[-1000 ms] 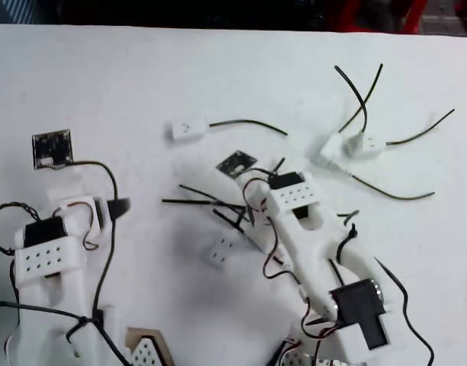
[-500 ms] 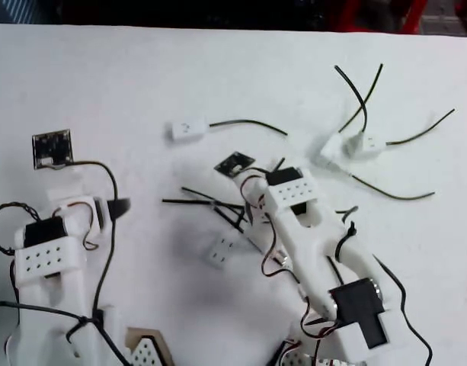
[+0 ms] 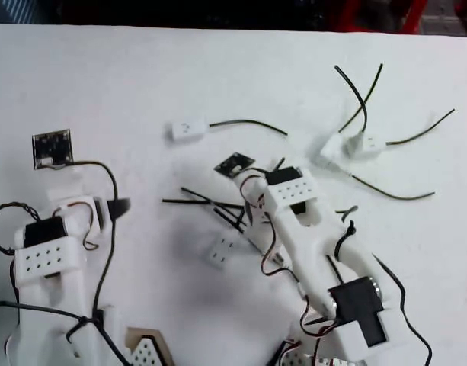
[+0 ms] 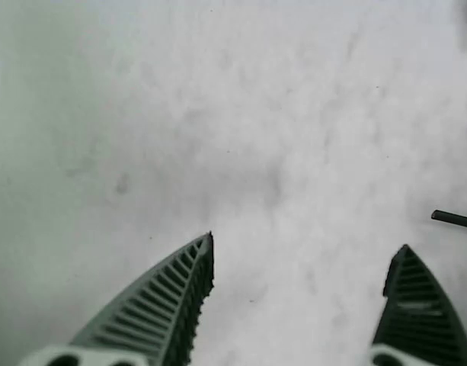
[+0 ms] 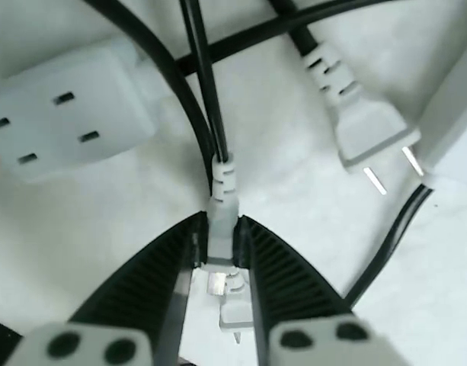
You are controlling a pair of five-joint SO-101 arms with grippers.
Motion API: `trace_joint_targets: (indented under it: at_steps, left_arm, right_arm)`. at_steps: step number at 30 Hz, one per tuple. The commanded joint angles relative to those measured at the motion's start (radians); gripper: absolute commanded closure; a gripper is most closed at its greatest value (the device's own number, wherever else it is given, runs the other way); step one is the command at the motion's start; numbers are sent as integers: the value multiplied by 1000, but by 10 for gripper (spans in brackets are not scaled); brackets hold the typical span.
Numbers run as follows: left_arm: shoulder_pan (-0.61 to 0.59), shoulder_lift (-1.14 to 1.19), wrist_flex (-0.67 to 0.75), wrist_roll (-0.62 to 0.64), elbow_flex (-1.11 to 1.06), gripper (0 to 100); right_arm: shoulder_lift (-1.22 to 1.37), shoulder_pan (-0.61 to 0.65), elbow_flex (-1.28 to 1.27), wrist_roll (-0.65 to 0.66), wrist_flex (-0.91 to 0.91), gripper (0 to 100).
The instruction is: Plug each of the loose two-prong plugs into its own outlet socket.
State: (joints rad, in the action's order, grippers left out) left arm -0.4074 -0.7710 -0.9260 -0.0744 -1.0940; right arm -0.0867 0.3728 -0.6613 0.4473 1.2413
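Observation:
My right gripper (image 5: 220, 223) is shut on a white two-prong plug (image 5: 222, 229), its black cable running out from between the fingers. Beside it lie a second loose plug (image 5: 363, 126) with bare prongs and a white outlet socket (image 5: 65, 114). From above, the right arm (image 3: 294, 200) is at the table's middle over crossed black cables, with a socket (image 3: 224, 248) to its left. Another socket (image 3: 189, 128) lies farther back. My left gripper (image 4: 308, 242) is open over bare table; its arm (image 3: 46, 252) stands at the front left.
At the back right, two white connector blocks (image 3: 347, 146) lie together with their cables fanning out. A small black board (image 3: 52, 147) sits at the far left. A black cable tip (image 4: 454, 219) lies near the left gripper. Bare white table stretches along the back.
The right arm's wrist has shifted slightly toward the back, and the crossed black cables beside it have moved a little with it. The left arm has stayed put.

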Motion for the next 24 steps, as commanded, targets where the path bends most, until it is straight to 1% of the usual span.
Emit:
trace_joint_targets:
  at_steps: [1,4,7,10,12,14,18,22,24]
  left_arm:
    - [12,-24,18,-5,8,653]
    - [24,-24,18,-5,8,653]
    - [51,-24,18,-2,6,653]
    - [56,-24,20,0,8,653]
    - [67,-24,20,2,8,653]
    - [90,-28,20,2,8,653]
    - [117,-30,20,14,21,653]
    - [136,-31,12,137,81,653]
    - [163,-31,14,207,118,653]
  right_arm:
    - [-28,12,40,28,33,982]
    - [-104,13,77,32,94,982]
    - [-242,13,100,25,147,981]
    - [-398,24,98,-20,151,981]
    - [-483,48,97,-52,153,981]
    - [-552,90,80,-112,134,981]
    - [-654,200,-34,-221,1,981]
    - [-739,263,-164,-301,-185,981]
    - [-780,288,-210,-324,-269,981]
